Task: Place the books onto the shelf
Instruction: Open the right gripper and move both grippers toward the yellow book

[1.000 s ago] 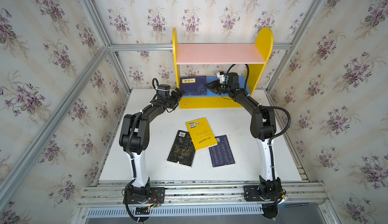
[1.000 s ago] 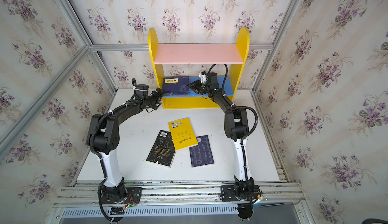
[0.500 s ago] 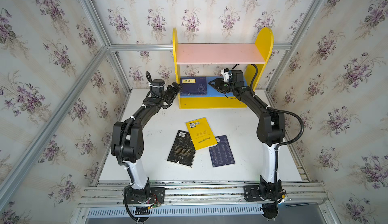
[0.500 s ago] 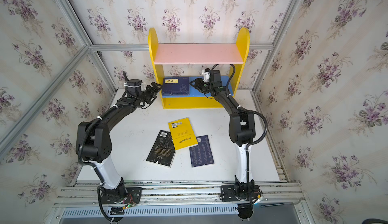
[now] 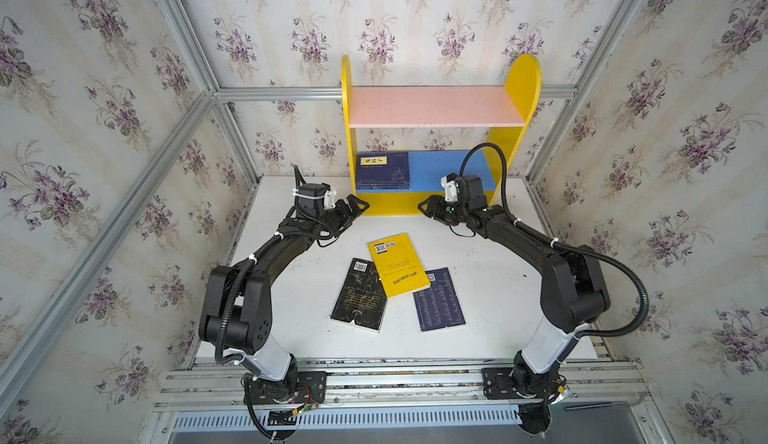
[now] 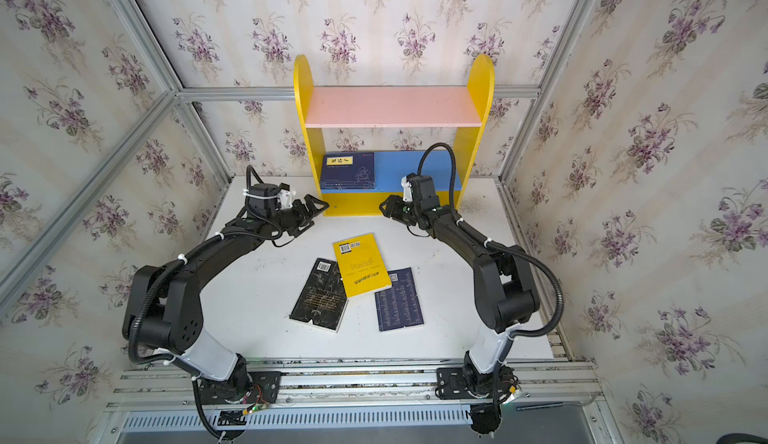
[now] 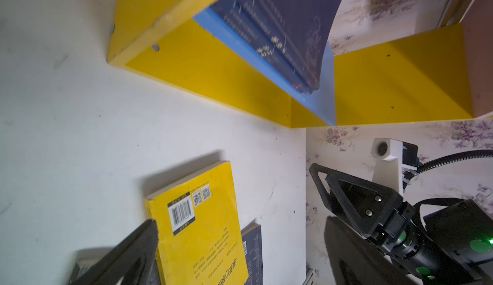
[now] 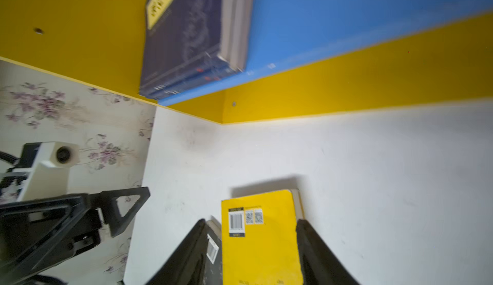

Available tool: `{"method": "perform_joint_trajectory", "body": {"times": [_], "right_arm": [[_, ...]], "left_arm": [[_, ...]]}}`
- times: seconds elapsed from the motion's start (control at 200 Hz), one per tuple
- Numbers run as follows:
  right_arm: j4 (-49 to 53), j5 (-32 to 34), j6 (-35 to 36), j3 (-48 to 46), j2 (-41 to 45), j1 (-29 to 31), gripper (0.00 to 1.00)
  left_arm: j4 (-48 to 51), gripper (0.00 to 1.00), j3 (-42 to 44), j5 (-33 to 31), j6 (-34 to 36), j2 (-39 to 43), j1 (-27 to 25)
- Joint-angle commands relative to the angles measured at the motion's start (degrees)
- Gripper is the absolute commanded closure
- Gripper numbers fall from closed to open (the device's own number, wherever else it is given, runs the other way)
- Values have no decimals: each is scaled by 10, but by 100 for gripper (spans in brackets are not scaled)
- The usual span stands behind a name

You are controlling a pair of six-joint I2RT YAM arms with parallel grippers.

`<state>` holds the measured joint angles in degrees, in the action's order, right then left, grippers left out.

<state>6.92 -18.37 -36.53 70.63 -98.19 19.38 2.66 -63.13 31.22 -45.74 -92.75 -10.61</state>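
Note:
The shelf [image 5: 436,107] stands at the table's back. A stack of navy books [image 5: 382,171] [image 6: 348,170] lies at the left end of its blue lower board [image 5: 440,169]. On the table lie a yellow book [image 5: 398,265] [image 8: 261,243], a black book [image 5: 360,296] partly under it, and a navy book [image 5: 439,299]. My left gripper [image 5: 357,207] [image 7: 240,221] hangs open in front of the shelf's left corner. Facing it from the right, my right gripper [image 5: 424,207] [image 8: 250,221] is open and holds nothing. Both hover above the table.
Floral walls with metal framing [image 5: 183,38] close in the white table [image 5: 490,279] on three sides. The pink upper board [image 6: 395,107] carries nothing. The right arm's cable [image 5: 486,155] loops up in front of the lower board.
Both grippers have drawn back from the shelf's lower board toward the front of the table. The right gripper's jaws have spread wider. The navy stack stays on the board.

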Motion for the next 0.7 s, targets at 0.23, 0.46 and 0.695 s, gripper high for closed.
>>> {"method": "perform_joint_trajectory", "body": {"times": [0.23,0.46,0.695], "right_arm": [[-6,104,-75,-147,71,47,43],[-32,121,-98,-173,41,102,42],[-41,150,-122,-203,17,136,42]], "left_arm": [[86,1,33,60,97,-19,-48],[126,1,46,68,126,-57,-58],[129,1,41,81,134,-93,-75]]}}
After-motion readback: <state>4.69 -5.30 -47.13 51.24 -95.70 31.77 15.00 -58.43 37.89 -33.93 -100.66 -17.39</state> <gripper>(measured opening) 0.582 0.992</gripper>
